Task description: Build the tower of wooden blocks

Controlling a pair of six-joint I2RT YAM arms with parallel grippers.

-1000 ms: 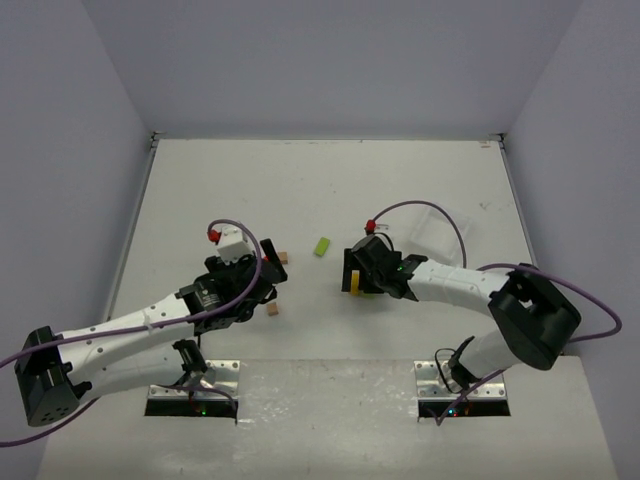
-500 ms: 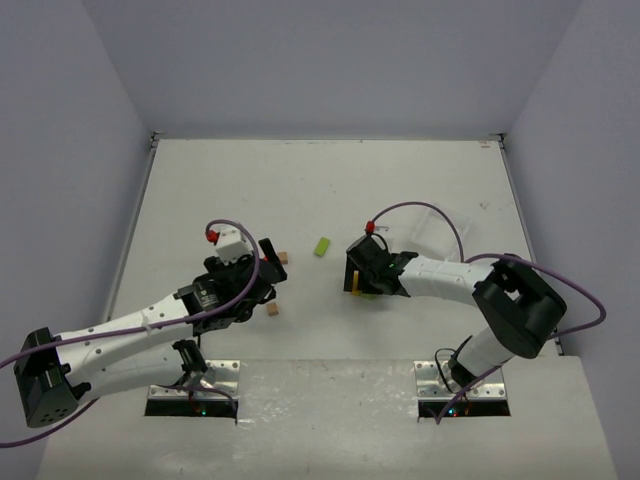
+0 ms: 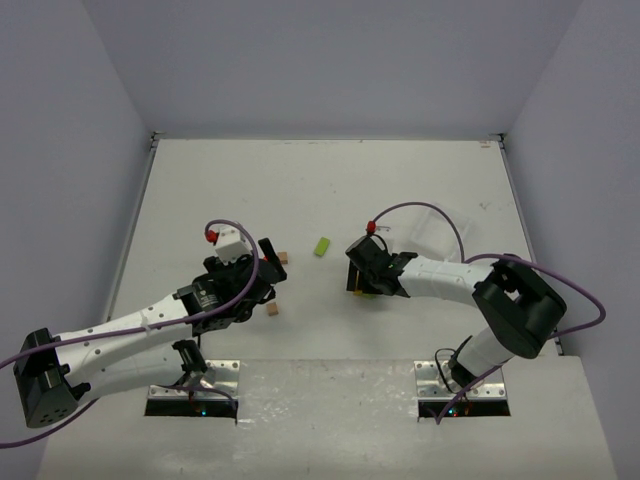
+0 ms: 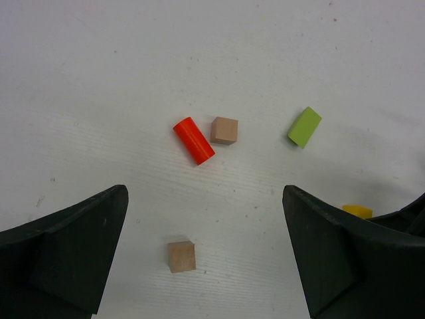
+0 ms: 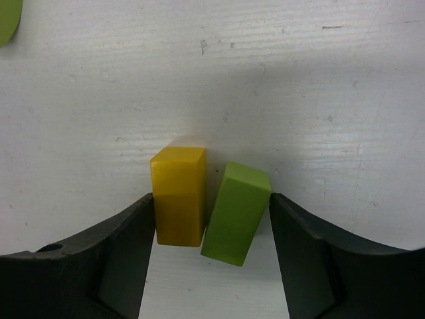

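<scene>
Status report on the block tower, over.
Left gripper open, empty. Right gripper brackets yellow block and lime green block, side by side on table; grip unclear. Nothing stacked yet. Nothing blocking.

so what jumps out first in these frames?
The right gripper straddles a yellow block and a tilted lime green block set side by side, with its fingers at their outer faces; whether it grips them can't be told. By the open left gripper, a red-orange cylinder lies beside a tan cube, with a second tan cube nearer. Nothing is stacked yet.
</scene>
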